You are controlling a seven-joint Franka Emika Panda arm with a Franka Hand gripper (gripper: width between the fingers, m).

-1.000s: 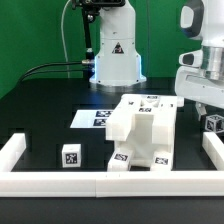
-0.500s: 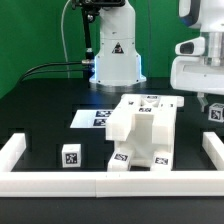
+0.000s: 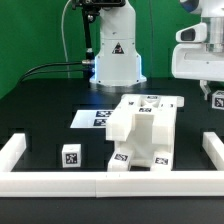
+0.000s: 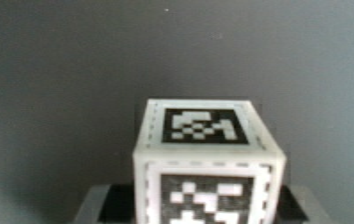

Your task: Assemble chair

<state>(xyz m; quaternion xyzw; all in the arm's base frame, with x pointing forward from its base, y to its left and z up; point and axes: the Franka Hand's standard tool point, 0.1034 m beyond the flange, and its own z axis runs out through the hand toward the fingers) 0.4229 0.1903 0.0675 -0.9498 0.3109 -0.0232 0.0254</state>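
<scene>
Chair pieces sit across the black bench [image 3: 40, 110], inside the white border rail [image 3: 100, 183]. At the exterior view's left lies a loose tagged cube [image 3: 70, 157]. In the middle the part-built chair body [image 3: 140, 130] stands just beside the marker board [image 3: 92, 118]. At the right edge the end effector [image 3: 214, 93] is clenched on a tagged block [image 3: 218, 98], held clear of the bench.

I log the arm [image 3: 114, 52] with base upright at the back and white wrist raised at the exterior view's right edge, gripper [image 3: 213, 95] pointing down, its dark fingers [image 4: 106, 206] clamped either side of a tagged chair part [image 4: 200, 150].
</scene>
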